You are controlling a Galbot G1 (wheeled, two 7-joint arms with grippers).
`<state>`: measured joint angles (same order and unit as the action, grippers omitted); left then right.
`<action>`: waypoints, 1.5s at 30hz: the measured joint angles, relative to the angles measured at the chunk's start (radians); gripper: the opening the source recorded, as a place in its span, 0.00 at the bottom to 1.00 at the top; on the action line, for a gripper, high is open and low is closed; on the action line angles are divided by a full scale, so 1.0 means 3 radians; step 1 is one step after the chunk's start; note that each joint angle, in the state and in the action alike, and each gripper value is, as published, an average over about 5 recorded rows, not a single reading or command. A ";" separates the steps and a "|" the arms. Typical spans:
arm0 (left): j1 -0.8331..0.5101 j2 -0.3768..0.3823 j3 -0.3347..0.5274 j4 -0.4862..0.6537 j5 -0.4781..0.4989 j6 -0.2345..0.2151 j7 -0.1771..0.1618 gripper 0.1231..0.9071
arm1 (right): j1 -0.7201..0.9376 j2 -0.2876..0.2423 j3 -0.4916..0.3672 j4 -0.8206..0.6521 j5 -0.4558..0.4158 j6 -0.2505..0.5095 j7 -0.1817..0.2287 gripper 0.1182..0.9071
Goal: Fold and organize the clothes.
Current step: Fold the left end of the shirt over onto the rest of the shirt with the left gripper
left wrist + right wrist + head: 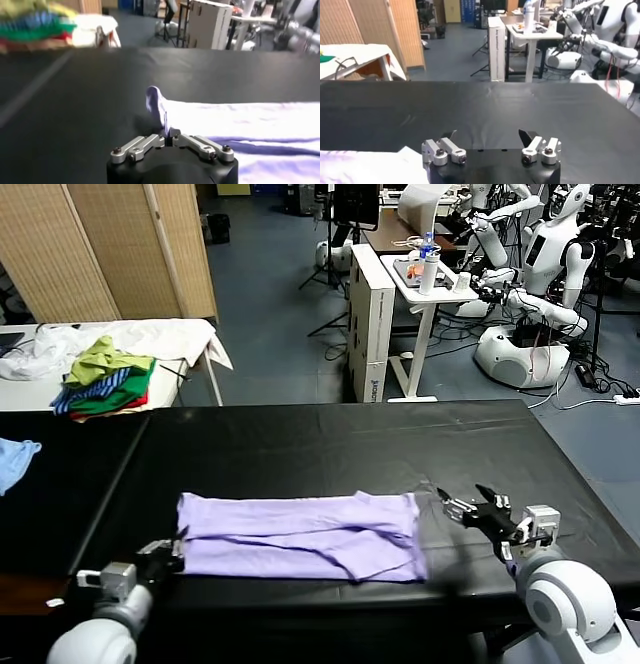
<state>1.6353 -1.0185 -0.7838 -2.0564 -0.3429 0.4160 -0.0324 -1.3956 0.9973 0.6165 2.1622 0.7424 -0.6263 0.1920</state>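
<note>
A pale lavender T-shirt (300,536) is lying folded into a long flat band near the front edge of a black table (330,449), its length running across the robot's view. The left gripper (178,550) is sitting at the shirt's left end, and in the left wrist view its fingers (168,131) are closing narrowly on a small peak of lavender fabric that is standing up from the corner of the T-shirt (240,125). The right gripper (468,502) is hovering just beside the shirt's right end, apart from the cloth, with its fingers (526,136) spreading wide and holding nothing; the right wrist view is showing only bare black table (485,110) between them and a strip of the T-shirt (365,167) off to one side.

On a white side table (150,344) beyond the black one, a heap of green, striped and red garments (105,379) is resting, and a small light blue cloth (15,459) is lying at the far left edge of the black table. In the background, a bottle (429,264) is standing on a white desk (440,289), a white humanoid robot (535,284) is parked to the right, and woven folding screens (110,244) are closing off the left side. No brand names, labels or other writing can be read on the shirt or the equipment.
</note>
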 joint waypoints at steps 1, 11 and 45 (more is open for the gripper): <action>0.0028 0.0050 -0.0074 0.0021 0.0015 -0.0022 -0.0001 0.08 | -0.0011 0.0006 0.0004 0.0005 -0.0008 0.0003 -0.0003 1.00; 0.0176 -0.0019 -0.0277 -0.0271 -0.0567 0.0156 -0.0229 0.08 | -0.0165 0.0101 0.0055 0.0007 -0.0160 0.0093 -0.0072 1.00; -0.0603 -0.1050 0.1435 -0.0373 -0.1320 0.0156 -0.0291 0.08 | -0.0384 0.0283 0.0119 -0.0002 -0.0336 0.0082 -0.0077 1.00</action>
<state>1.4544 -1.3335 -0.3534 -2.1682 -0.7390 0.4626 -0.1197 -1.5108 1.0822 0.6521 2.1615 0.6417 -0.6018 0.1690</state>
